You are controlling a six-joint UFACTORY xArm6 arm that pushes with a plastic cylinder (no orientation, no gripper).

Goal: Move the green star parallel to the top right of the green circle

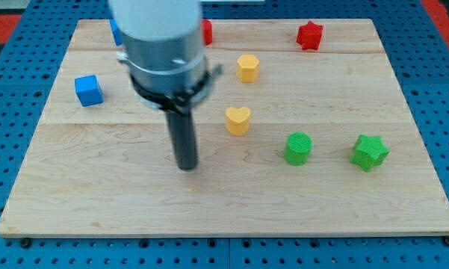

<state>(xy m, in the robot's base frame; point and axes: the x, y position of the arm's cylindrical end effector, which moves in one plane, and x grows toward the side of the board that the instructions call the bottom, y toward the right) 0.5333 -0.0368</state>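
Green star lies far toward the board's right edge from my tip.
My tip (187, 166), a bare rod holding nothing, stands left of centre; green star (369, 152) sits level beside green circle (298, 148).

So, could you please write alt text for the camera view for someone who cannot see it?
My tip rests on a wooden board, left of a yellow heart, far from the green star that sits right of the green circle. Further up are a yellow hexagon, a red star and a blue cube; the arm partly hides a red block and a blue block.
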